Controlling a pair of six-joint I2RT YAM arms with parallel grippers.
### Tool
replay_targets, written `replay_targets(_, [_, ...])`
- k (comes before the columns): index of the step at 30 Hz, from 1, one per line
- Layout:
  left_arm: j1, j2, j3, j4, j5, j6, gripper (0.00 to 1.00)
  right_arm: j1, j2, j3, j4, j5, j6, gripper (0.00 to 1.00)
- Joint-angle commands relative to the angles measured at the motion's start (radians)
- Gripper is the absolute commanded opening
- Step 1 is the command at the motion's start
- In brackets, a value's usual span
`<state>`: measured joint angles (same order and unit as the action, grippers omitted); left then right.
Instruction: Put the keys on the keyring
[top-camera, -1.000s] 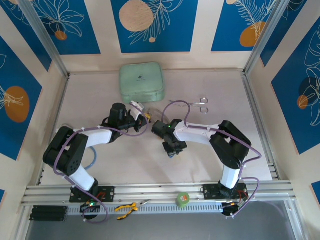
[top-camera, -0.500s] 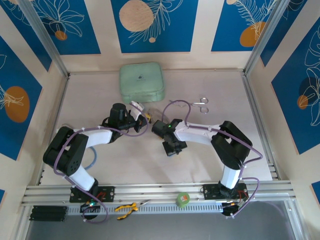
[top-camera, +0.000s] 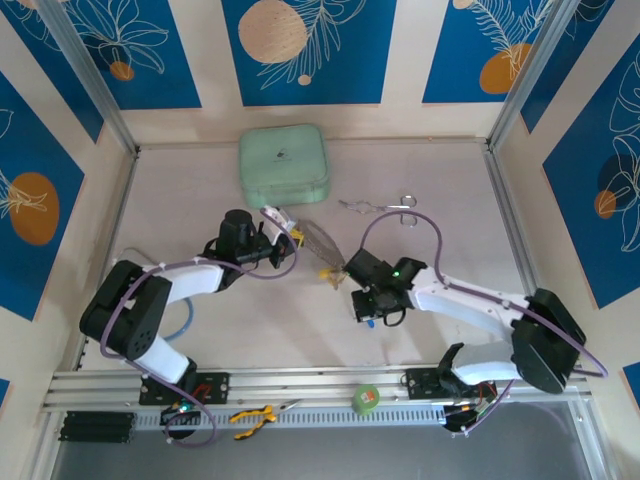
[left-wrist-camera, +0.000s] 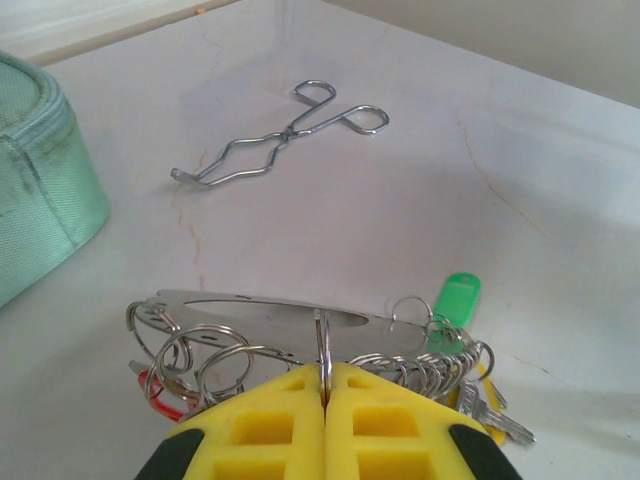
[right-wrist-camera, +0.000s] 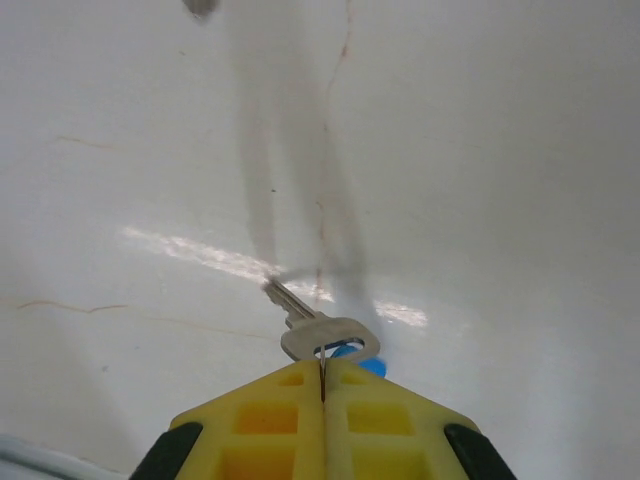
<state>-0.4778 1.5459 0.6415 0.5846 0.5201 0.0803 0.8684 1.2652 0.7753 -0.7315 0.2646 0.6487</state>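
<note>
Over the table (top-camera: 200, 200) both arms stretch: left gripper (left-wrist-camera: 323, 375) pinches the keyring (left-wrist-camera: 250, 299) (crowded, green tag (left-wrist-camera: 458, 298)); right gripper (right-wrist-camera: 322, 375) pinches a key (right-wrist-camera: 296, 312).

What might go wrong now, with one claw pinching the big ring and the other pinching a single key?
1. The right gripper pinches the key by a thin small ring through its head, with the blade sticking out free. It may twist or slip when pressed against wire.
2. The left gripper grips the keyring on thin wire, with many small rings and a green tag hanging loose. The hoop could swivel and spoil the alignment.
</note>
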Motion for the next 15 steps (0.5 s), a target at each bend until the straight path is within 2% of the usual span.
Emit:
replay_targets(1, [-0.023,-0.062,-0.039,0.049,0.017,0.009,0.00,-0.035,-0.080,-0.054,0.169,-0.155,-0.086,0.00])
replay_targets(10, [-0.072,-0.193,-0.097,-0.049,0.009,0.102,0.00,-0.130,-0.216,-0.123,0.395,-0.404,-0.278,0.00])
replay_targets(15, [-0.106,-0.242,-0.109,-0.095,0.011,0.166,0.00,-0.157,-0.276,-0.166,0.495,-0.438,-0.365,0.00])
